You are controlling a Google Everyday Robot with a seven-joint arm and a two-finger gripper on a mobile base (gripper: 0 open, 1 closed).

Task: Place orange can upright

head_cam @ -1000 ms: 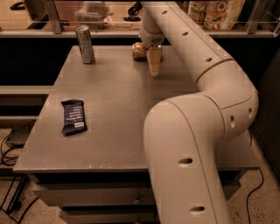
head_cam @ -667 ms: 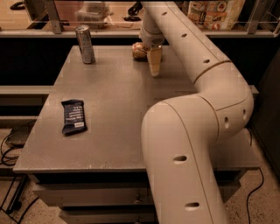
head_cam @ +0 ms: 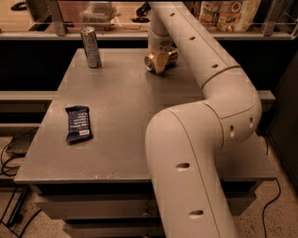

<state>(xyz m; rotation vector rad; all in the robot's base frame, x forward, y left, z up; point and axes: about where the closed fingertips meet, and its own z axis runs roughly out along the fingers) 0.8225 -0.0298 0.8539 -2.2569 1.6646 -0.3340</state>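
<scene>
The orange can (head_cam: pixel 151 62) lies on its side at the far middle of the grey table (head_cam: pixel 125 107), its silver end facing the front left. My gripper (head_cam: pixel 161 63) hangs down from the arm's wrist right over the can. It covers the middle of the can, so the can's body shows on both sides of it. The can rests on the table.
A taller slim silver-grey can (head_cam: pixel 91 47) stands upright at the far left of the table. A dark blue snack bar (head_cam: pixel 78 123) lies near the left edge. My arm (head_cam: pixel 200 153) covers the right half of the table. A counter with packages (head_cam: pixel 228 14) runs behind.
My gripper has sunk slightly over the can and begun closing, and now sits across it. The can seems slightly turned. The silver can and snack bar have not moved.
</scene>
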